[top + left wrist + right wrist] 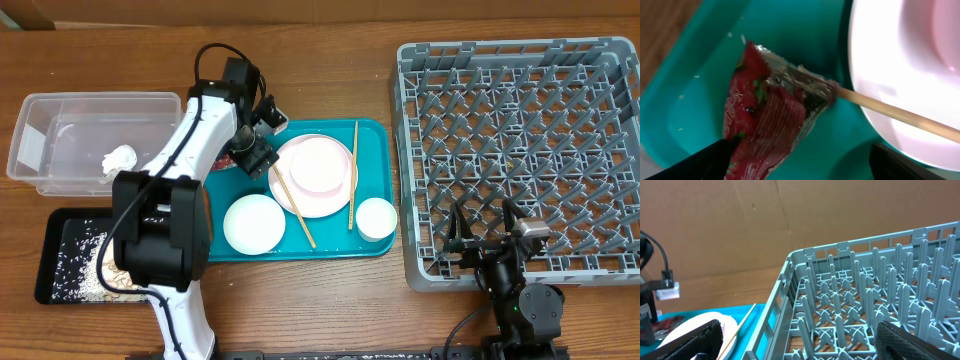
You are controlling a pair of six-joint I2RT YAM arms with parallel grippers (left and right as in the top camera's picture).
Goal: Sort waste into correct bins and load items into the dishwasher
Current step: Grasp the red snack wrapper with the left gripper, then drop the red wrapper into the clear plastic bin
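The left end effector (802,157) stood with fingers apart over the red-and-white wrapper (767,120), which lay on the teal tray (805,30) and touched a chopstick (900,116) tip. On closing, it might catch that chopstick too and drag it. The right end effector (800,340), also apart, hung at the dish rack (865,280).
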